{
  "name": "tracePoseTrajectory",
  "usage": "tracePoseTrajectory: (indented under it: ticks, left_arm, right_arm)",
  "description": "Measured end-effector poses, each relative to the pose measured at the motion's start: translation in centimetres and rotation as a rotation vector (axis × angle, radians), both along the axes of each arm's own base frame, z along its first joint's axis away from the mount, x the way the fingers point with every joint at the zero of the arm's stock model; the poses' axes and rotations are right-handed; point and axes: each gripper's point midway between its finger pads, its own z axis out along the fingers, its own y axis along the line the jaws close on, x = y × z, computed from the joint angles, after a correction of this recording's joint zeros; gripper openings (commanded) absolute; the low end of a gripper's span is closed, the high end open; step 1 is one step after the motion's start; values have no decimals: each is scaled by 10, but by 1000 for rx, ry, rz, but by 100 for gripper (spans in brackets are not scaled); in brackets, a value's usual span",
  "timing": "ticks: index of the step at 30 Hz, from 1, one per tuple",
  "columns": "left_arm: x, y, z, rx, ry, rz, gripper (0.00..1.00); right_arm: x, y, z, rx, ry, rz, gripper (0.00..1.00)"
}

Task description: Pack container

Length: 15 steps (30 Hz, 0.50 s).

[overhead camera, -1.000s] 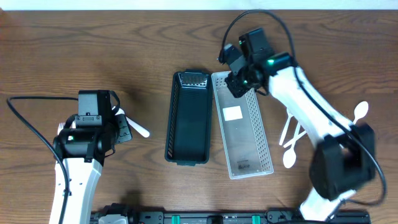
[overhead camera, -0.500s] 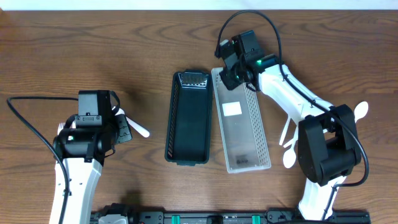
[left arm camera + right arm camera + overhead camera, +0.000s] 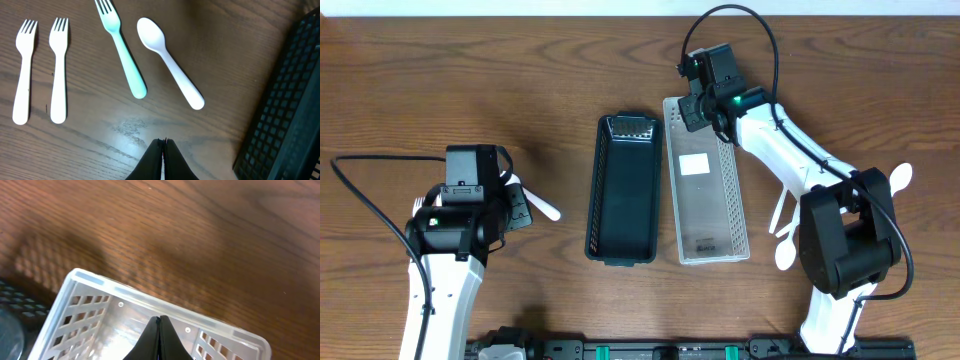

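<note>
Two long baskets lie side by side mid-table: a black basket (image 3: 623, 190) and a clear perforated basket (image 3: 707, 185), both without contents. My right gripper (image 3: 690, 118) is shut, its tips (image 3: 159, 320) down inside the clear basket (image 3: 100, 315) at its far end wall, with nothing between the jaws. My left gripper (image 3: 163, 142) is shut and hovers over bare wood. Ahead of it lie two white forks (image 3: 22, 70) (image 3: 58, 70), a teal fork (image 3: 122, 55) and a white spoon (image 3: 170, 65). The black basket (image 3: 285, 125) is to its right.
From above, the left arm (image 3: 460, 220) covers most of the left cutlery; only the spoon handle (image 3: 548, 210) and fork tines (image 3: 417, 205) show. More white cutlery lies at the right: a spoon (image 3: 900, 180) and pieces by the right arm (image 3: 785, 235).
The right gripper has pushed the clear basket's far end away and turned the basket, so it now lies straight beside the black one. The left arm has not moved.
</note>
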Motion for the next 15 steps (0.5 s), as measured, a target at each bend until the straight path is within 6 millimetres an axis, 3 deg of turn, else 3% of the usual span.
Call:
tracePoseTrajectory:
  ticks: [5,8,10,13,15]
  left_arm:
    - [0,0,0,0,0,0,6]
    - [0,0,0,0,0,0,6]
    - [0,0,0,0,1,0,6]
    - [0,-2,-2,-3,11,-6,6]
    - [1,-8,-7,-17,31,-28,6]
  right_arm:
    - [-13,-1,-7,-4,62,10,1]
    - [-24,-3,2,-2,85,23,1]
    - [-30,-5,22,0,73,29,1]
    - [-47,-18,72,-1,21,15,1]
    - [-61,-37,110,-8,-19,-38,1]
